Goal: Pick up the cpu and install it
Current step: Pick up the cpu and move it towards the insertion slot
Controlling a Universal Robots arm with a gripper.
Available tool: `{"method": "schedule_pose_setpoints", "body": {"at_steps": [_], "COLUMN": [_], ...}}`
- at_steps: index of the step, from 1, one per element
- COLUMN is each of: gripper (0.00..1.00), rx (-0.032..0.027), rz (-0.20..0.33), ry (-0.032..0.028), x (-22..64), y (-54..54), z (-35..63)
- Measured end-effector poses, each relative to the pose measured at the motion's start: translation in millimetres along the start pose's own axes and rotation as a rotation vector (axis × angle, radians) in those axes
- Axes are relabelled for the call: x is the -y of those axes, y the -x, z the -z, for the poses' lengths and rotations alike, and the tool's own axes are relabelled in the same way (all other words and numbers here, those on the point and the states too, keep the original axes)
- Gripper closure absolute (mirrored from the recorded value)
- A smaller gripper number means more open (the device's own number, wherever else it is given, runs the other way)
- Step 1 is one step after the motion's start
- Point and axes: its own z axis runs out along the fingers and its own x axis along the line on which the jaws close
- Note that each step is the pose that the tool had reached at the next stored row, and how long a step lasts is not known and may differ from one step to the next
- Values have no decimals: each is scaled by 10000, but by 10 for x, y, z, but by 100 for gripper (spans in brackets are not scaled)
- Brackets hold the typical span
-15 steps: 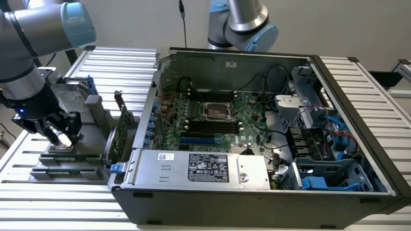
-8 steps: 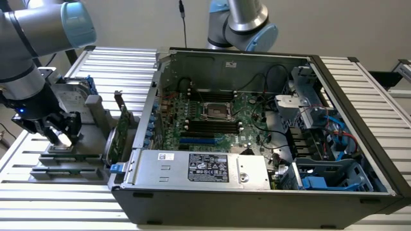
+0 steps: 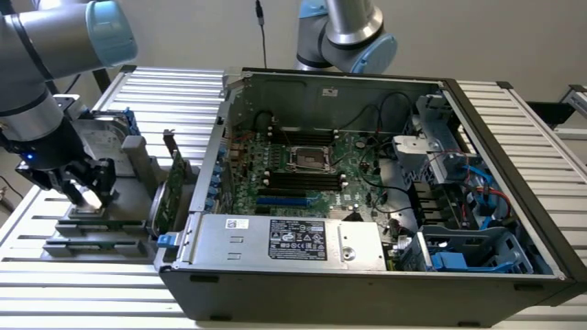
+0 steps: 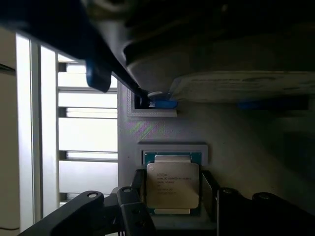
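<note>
The small flat square silver-grey cpu [image 4: 172, 185], low in the frame, looks light, stiff and easily hurt; the black gripper [image 4: 173, 192] stands open beside its edges.

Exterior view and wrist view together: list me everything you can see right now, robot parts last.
cpu: one, silver-grey top on a green edge, in a grey holder, between the gripper's fingers
parts fixture: one, grey, on the slatted table at the exterior view's left
expansion card: one, green, standing on edge beside the computer case
hard drive: one, silver with blue brackets, behind the fixture
computer case: one, dark grey, open on its side
cpu socket: one, metal-framed, empty, mid motherboard
power supply: one, silver, at the case's near edge
slatted table: one, pale metal
gripper: one, black, open, fingers either side of the cpu
</note>
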Motion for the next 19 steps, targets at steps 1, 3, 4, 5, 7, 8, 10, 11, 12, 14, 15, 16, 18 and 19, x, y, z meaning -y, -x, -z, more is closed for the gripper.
{"method": "schedule_pose_setpoints", "body": {"at_steps": [1, 3, 4, 5, 7, 8, 10, 11, 12, 14, 15, 16, 18, 19], "gripper": [45, 45, 45, 45, 45, 45, 45, 45, 45, 45, 45, 45, 45, 45], "rx": [0, 0, 0, 0, -1, -1, -3, -4, -5, -10, -12, -15, -19, -21], "rz": [0, 0, 0, 0, 1, 1, 0, -1, 0, 1, 1, 0, -1, -1], "ry": [0, 0, 0, 0, 0, 0, -1, -1, 0, 0, 0, 0, 0, 0], "x": [0, 0, -1, -1, -1, -1, -2, -2, -3, -4, -4, -5, -6, -6], "y": [0, 0, 0, 0, 0, 0, 1, 2, 2, 2, 2, 3, 3, 4], "z": [7, 23, 33, 46, 74, 90, 140, 169, 197, 248, 276, 312, 385, 421]}}
